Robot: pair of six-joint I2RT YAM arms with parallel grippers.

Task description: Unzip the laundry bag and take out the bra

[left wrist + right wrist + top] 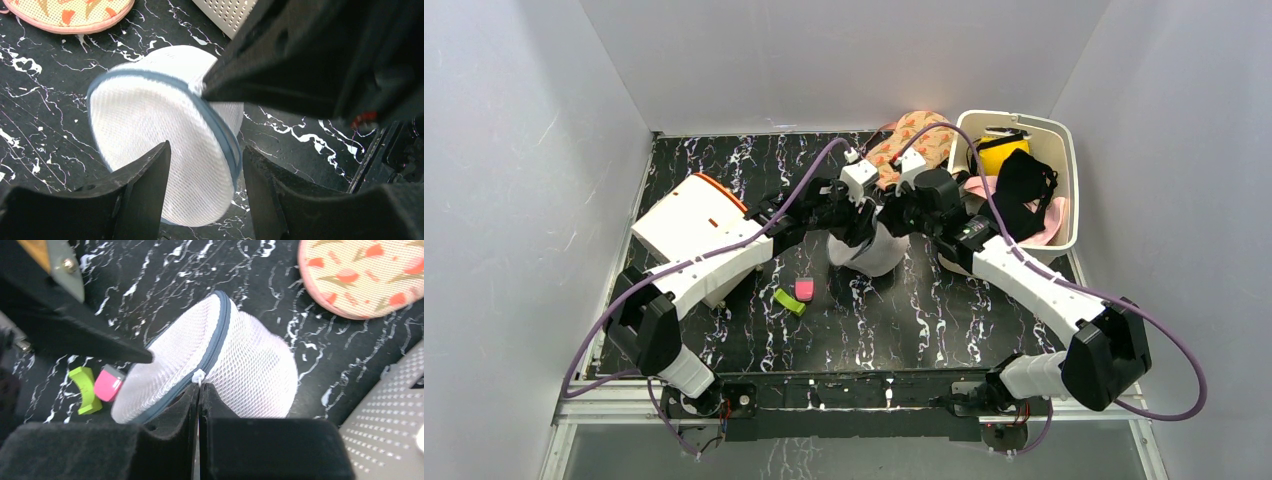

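One soft, probably light white-grey mesh drum laundry bag (250,365): right gripper (199,388) pinches its zipper pull (198,376), left gripper (206,150) straddles it, jaws apart.

right pincer (199,390): clamped on zipper pull (198,376) | laundry bag (250,360): hanging from right pincer, lid partly unzipped

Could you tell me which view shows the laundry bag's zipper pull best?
The right wrist view: the white zipper pull sits sharp on the laundry bag's zip, at the closed right gripper. The left wrist view blurs that spot behind the right gripper; the top view hides it under the arms.
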